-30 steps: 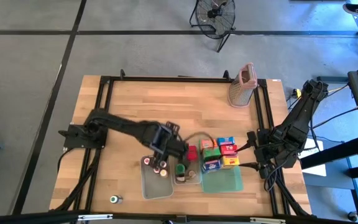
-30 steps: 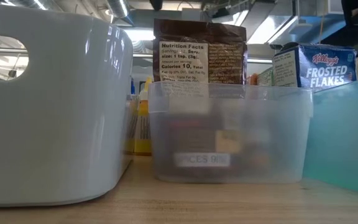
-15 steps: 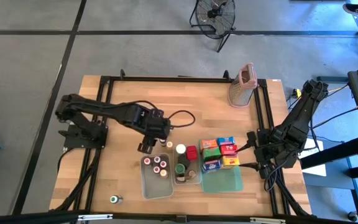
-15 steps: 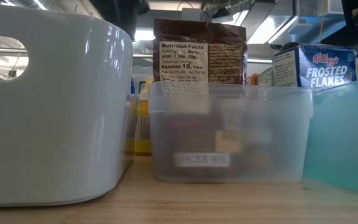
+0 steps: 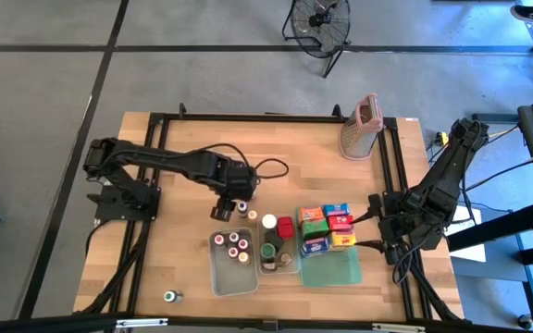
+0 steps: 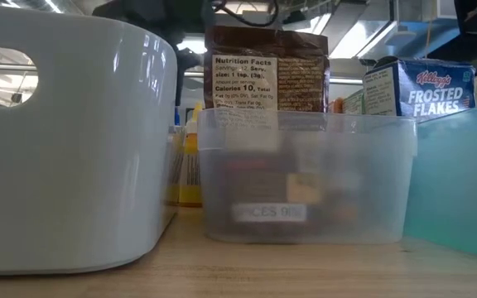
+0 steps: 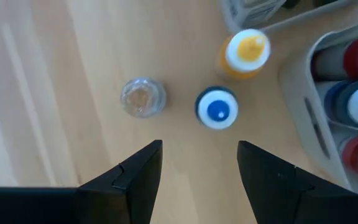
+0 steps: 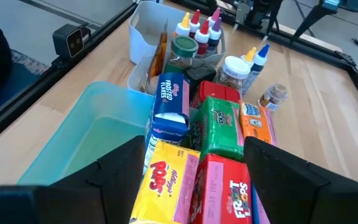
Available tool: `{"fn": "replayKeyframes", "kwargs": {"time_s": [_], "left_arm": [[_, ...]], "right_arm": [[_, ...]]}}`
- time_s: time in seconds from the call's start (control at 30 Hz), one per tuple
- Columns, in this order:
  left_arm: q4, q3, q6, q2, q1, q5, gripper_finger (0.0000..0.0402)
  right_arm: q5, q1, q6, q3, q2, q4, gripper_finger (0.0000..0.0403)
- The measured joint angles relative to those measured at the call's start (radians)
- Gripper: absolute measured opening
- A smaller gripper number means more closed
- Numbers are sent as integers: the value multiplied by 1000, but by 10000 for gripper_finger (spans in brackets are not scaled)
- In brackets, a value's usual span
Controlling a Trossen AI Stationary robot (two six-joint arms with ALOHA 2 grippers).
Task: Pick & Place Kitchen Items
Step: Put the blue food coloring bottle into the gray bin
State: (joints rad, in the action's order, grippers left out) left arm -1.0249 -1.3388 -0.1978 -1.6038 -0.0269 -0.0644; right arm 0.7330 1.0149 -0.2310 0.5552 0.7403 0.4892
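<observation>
Left claw hung jaws apart above blue-capped bottle on worktop; best centred before closing; right claw parked open.

1. You have one white tub and one clear tub beside one green tray.
2. Six cartons stand at the tray's far end.
3. Three small bottles sit loose just beyond the tubs.
4. One grater.
</observation>
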Motion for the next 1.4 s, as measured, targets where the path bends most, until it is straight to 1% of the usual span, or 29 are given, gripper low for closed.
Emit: {"fn": "replayKeyframes", "kwargs": {"time_s": [0.1, 0.27, 0.43, 0.57, 0.7, 0.8, 0.97, 1.07, 1.2, 1.4], "left_arm": [[33, 1, -7, 0, 5, 39, 205], [80, 0, 14, 0, 9, 41, 203], [86, 4, 25, 0, 7, 41, 205], [92, 47, 35, 0, 7, 40, 204], [156, 106, 14, -1, 7, 40, 201], [204, 123, 12, -1, 7, 40, 201], [237, 151, 11, -1, 7, 41, 201], [251, 156, 10, -1, 7, 48, 200], [272, 157, 10, -1, 7, 89, 200], [265, 158, 17, -11, 7, 92, 201]], "right_arm": [[0, 0, 3, 0, 0, 0, 275], [0, 0, 3, 0, 0, 0, 275], [0, 0, 4, 0, 0, 1, 275], [0, 0, 3, 0, 0, 1, 275], [0, 0, 3, 0, 0, 1, 275], [0, 0, 3, 0, 0, 1, 275], [0, 0, 3, 0, 0, 1, 275], [0, 0, 4, 0, 0, 1, 275], [0, 0, 8, 0, 0, 0, 275], [-1, 0, 11, 0, 0, 0, 275]]}}
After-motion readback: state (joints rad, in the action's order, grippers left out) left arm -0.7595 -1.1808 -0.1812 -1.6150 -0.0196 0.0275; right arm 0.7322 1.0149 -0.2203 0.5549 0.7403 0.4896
